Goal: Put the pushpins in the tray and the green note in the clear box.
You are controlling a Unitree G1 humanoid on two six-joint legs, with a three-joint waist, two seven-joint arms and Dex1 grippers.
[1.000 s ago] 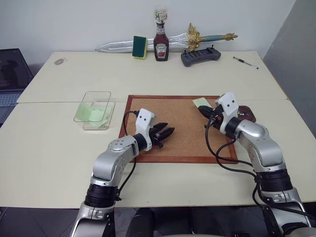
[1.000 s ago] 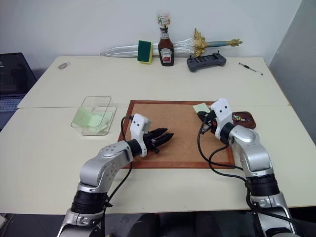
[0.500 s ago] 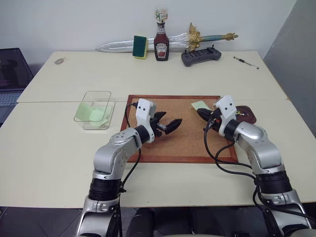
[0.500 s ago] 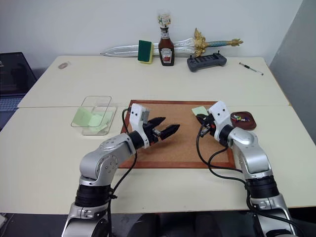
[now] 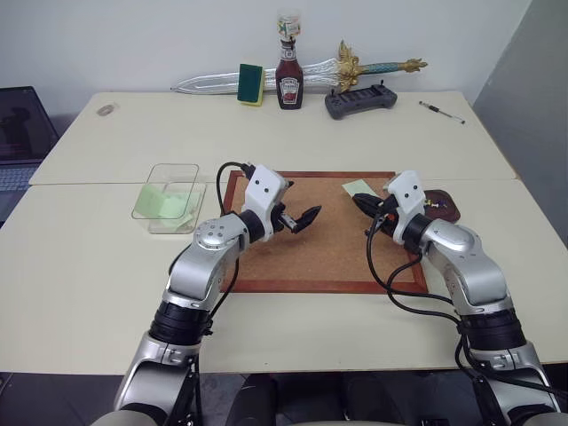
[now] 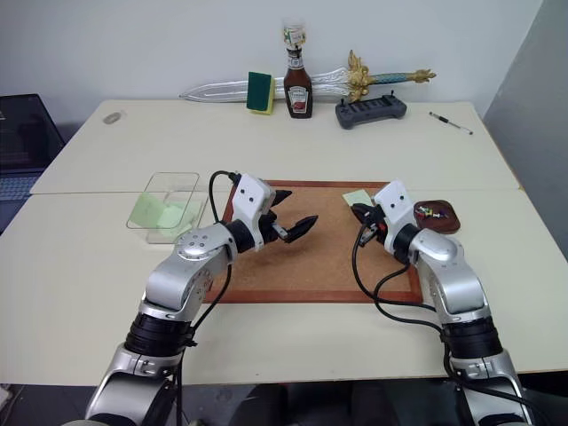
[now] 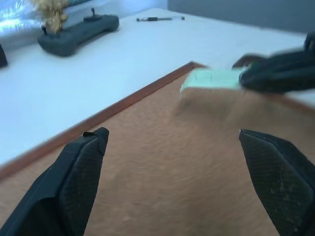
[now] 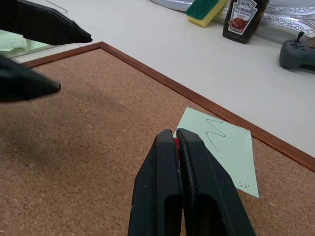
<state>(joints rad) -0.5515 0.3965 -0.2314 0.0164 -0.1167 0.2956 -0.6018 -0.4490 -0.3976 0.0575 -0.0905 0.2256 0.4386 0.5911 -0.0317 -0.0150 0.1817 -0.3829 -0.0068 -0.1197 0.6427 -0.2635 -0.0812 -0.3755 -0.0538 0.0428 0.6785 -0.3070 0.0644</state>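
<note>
Visibly several green notes [image 8: 224,147], one tray [image 6: 430,216], one clear box [image 5: 169,197].

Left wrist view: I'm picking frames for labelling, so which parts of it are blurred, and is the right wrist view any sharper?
Left wrist view: the right gripper and green note are smeared, the left gripper's fingers sharper. Right wrist view: cork board and note crisp; the left gripper soft.

One cork board [image 5: 319,231], one green note [image 5: 359,187] held above it, one clear box [image 5: 169,197], one reddish-brown tray [image 5: 445,206], one ketchup bottle [image 5: 289,80], one sponge [image 5: 251,84], one toy sword [image 5: 213,82], one game controller [image 5: 359,101], one pen [image 5: 442,113], two grippers, left [image 5: 302,218] and right [image 5: 362,203].
</note>
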